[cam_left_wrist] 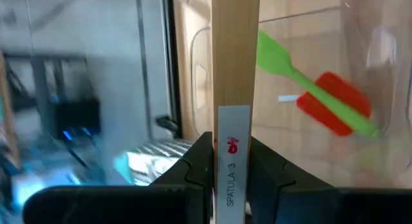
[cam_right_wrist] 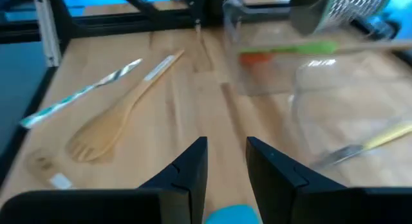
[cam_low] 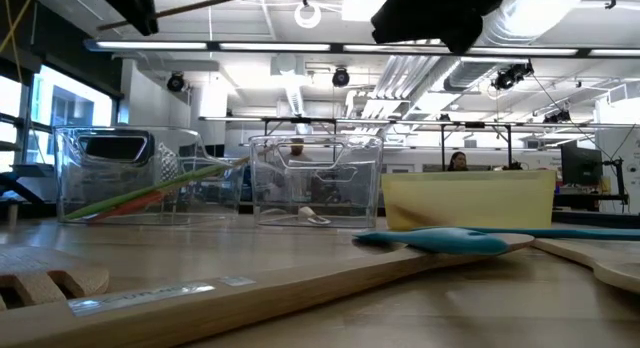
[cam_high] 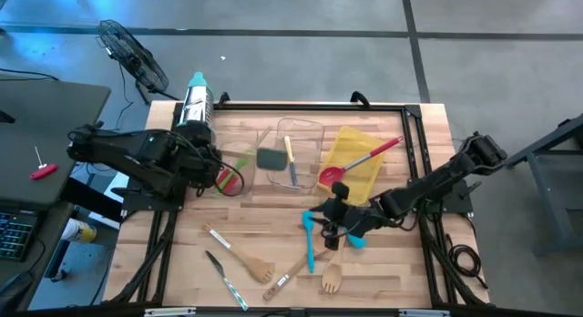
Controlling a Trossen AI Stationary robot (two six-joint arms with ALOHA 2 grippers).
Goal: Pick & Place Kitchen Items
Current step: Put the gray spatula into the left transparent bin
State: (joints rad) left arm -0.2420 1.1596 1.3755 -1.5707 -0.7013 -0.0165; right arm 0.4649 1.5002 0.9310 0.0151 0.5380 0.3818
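My left pincer (cam_left_wrist: 230, 163) is clamped on a flat wooden handle (cam_left_wrist: 235, 63) tagged "SPATULA 3", above the clear bin (cam_high: 239, 162) holding green (cam_left_wrist: 309, 89) and red (cam_left_wrist: 335, 103) spatulas. The wood looks light, stiff and grippy; mid-handle is a sound hold. My right pincer (cam_right_wrist: 226, 161) stands narrowly parted and empty over the teal spatula (cam_high: 310, 240) on the worktop (cam_high: 401, 271). That one I'd take by its stem, since its blade looks soft.

— Where're the cams?
— One overhead, slanting down at the table (cam_high: 273, 253). One at tabletop lvl, facing the room. Wrist cams close-up. Overhead + low share the clear bin (cam_high: 301, 139).
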